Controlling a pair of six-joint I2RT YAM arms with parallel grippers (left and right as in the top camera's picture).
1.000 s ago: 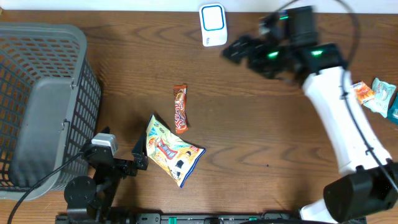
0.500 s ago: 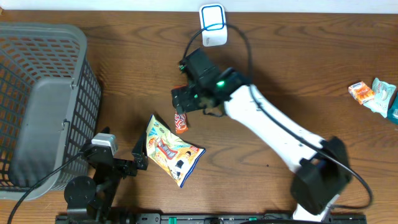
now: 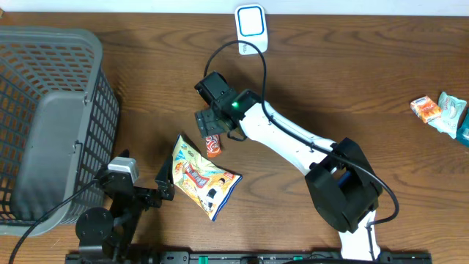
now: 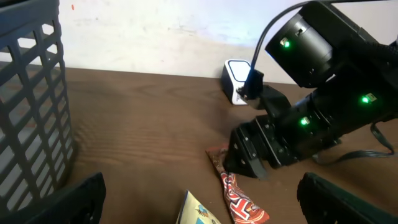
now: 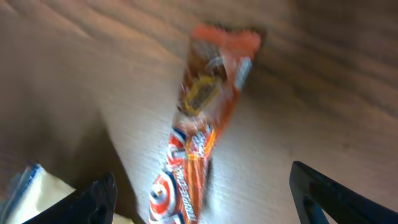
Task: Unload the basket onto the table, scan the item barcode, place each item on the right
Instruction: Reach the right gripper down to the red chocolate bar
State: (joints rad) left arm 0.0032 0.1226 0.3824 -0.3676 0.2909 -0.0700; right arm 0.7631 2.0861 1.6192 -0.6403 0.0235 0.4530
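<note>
Swinging in from beside the scanner, the right hand has crossed the bench and now hangs directly over the orange snack bar. Its fingers are spread wide, one on each side of the wrapper, and it has hold of nothing. The bar lies flat just beneath the hand, running lengthwise away from the wrist, with its crimped end farthest out and its near end just short of the chip bag.

The step in hand looks like the pickup. To do it well, the hand should come straight down with the bar centred between the fingers and close across the narrow width near the middle, so that the wrapper neither swivels nor droops. It should keep clear of the chip bag close beside one finger. No barcode can be made out, so the grip should leave as much wrapper bare as possible.

The left hand rests wide open, empty, beside the chip bag.
</note>
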